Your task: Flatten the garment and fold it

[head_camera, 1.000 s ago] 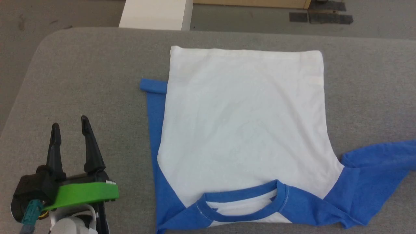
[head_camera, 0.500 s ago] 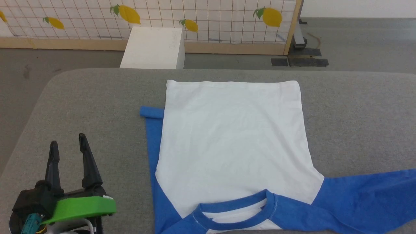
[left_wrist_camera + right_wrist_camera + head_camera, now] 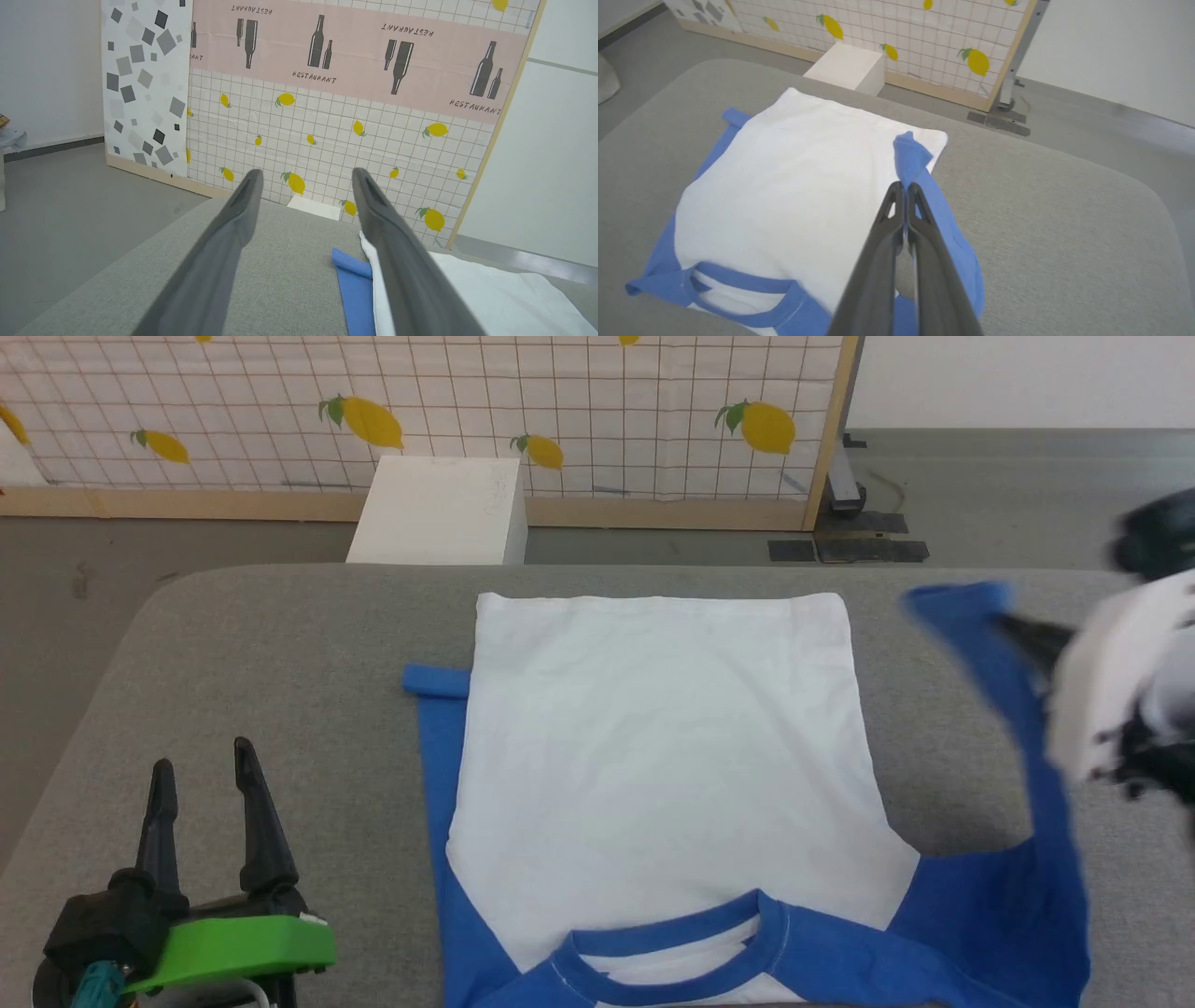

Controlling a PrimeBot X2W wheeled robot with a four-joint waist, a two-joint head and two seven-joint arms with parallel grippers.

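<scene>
The garment (image 3: 653, 765), a white T-shirt with blue sleeves and blue neck trim, lies flat on the grey table (image 3: 280, 644), neck toward me. Its left sleeve (image 3: 439, 747) is tucked under the body, a blue cuff poking out. My right gripper (image 3: 1013, 627) is shut on the right sleeve (image 3: 1036, 756) near its cuff and holds it lifted above the table, right of the body. In the right wrist view the shut right gripper (image 3: 905, 187) pinches the blue sleeve (image 3: 910, 158). My left gripper (image 3: 203, 770) stands open over bare table, left of the garment (image 3: 490, 289).
A white box (image 3: 439, 513) stands on the floor behind the table. A lemon-patterned partition (image 3: 420, 411) with a wooden frame runs along the back. The table's rounded left edge (image 3: 84, 709) is close to my left gripper.
The head camera has tilted up. My right gripper has come into view with the right sleeve, which rose from lying flat at the right to hanging upright beside the body. The left gripper stays.
</scene>
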